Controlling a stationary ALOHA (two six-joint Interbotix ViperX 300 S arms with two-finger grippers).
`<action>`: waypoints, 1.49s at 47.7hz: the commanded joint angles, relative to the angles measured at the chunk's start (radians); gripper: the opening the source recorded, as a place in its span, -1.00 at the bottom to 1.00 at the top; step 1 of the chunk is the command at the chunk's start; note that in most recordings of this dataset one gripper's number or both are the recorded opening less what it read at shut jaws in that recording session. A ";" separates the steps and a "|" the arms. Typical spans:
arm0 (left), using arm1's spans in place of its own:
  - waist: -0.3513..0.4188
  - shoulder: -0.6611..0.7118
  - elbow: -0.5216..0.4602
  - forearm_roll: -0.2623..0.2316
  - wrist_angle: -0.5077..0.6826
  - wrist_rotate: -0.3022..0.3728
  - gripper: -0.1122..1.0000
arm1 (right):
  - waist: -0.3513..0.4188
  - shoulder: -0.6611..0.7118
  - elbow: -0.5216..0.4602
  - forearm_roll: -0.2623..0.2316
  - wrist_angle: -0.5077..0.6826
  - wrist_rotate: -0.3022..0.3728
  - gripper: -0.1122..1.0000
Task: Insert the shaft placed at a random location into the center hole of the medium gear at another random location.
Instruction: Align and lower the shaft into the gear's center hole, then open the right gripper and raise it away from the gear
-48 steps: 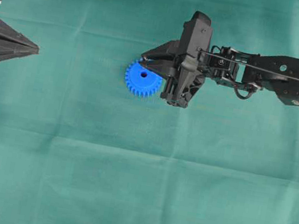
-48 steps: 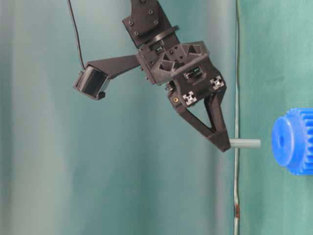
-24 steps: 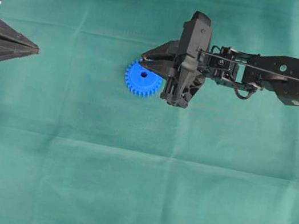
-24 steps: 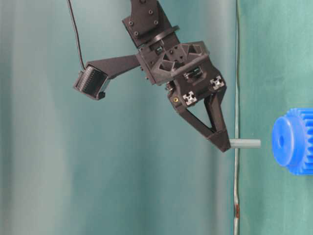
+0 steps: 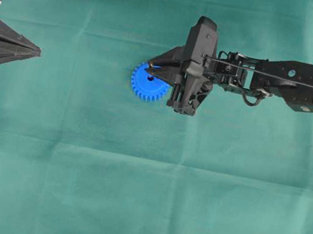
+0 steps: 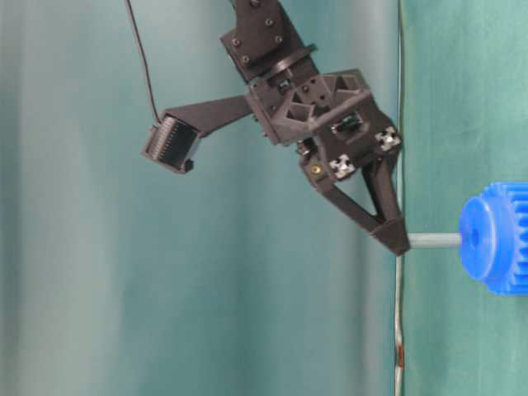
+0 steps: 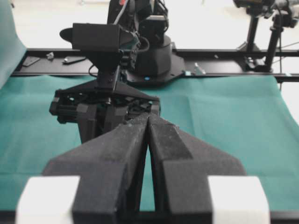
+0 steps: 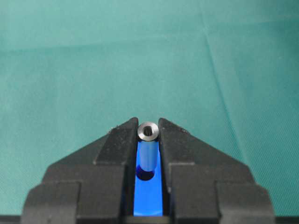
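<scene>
Shaft: this small silvery pin has closed the gap to the gear. A second ago, in the table-level view, its free end stood clear of the blue gear with green cloth showing between them. Now that end touches the gear's face, right where the center hole sits. Whether it has begun to enter the hole cannot be told from here.

The right pincer is clenched on the other end of the pin and has carried it across. In the right wrist view the pin's shiny round end sits pinched between the two black fingertips, with the blue gear and its dark hole straight beyond. From overhead, the right pincer now overlaps the gear at about 12 o'clock on its face, reaching in from 3 o'clock.

By my judgement the pin looks lined up and insertion is only starting, since most of its length is still showing. A steady push along the pin's own line seems to be what remains.

Nothing stands in the way. The green cloth desk around the gear carries nothing else. The left pincer waits far off at 9 o'clock, its fingers pressed together on nothing, well apart from the work.
</scene>
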 commanded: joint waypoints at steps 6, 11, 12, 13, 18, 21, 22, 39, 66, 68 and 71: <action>0.000 0.005 -0.028 0.002 -0.005 0.000 -0.80 | 0.003 0.003 -0.018 0.009 -0.006 0.011 -0.56; 0.000 0.005 -0.028 0.003 -0.005 0.000 -0.80 | 0.003 0.012 -0.020 0.009 -0.008 0.011 -0.56; 0.000 0.005 -0.028 0.003 -0.005 0.000 -0.80 | 0.003 0.014 -0.020 0.009 -0.009 0.011 -0.56; 0.000 0.005 -0.028 0.003 -0.005 0.000 -0.80 | 0.002 0.015 -0.020 0.009 -0.009 0.011 -0.56; 0.000 0.005 -0.028 0.003 -0.005 0.000 -0.80 | 0.003 0.023 -0.020 0.009 -0.012 0.011 -0.56; 0.000 0.003 -0.026 0.002 -0.005 0.000 -0.80 | 0.002 0.028 -0.020 0.009 -0.014 0.012 -0.56; 0.000 0.005 -0.028 0.002 -0.005 0.000 -0.80 | 0.003 0.029 -0.020 0.009 -0.014 0.012 -0.56; 0.000 0.005 -0.026 0.003 -0.005 0.000 -0.80 | 0.003 0.071 -0.023 0.014 -0.015 0.012 -0.56; 0.000 0.008 -0.026 0.003 -0.005 0.000 -0.80 | 0.003 0.095 -0.021 0.011 -0.020 0.011 -0.56; 0.000 0.008 -0.026 0.002 -0.005 0.000 -0.80 | 0.003 0.095 -0.021 0.011 -0.015 0.011 -0.56; 0.000 0.008 -0.026 0.002 -0.005 0.000 -0.80 | 0.003 0.095 -0.023 0.011 -0.011 0.011 -0.56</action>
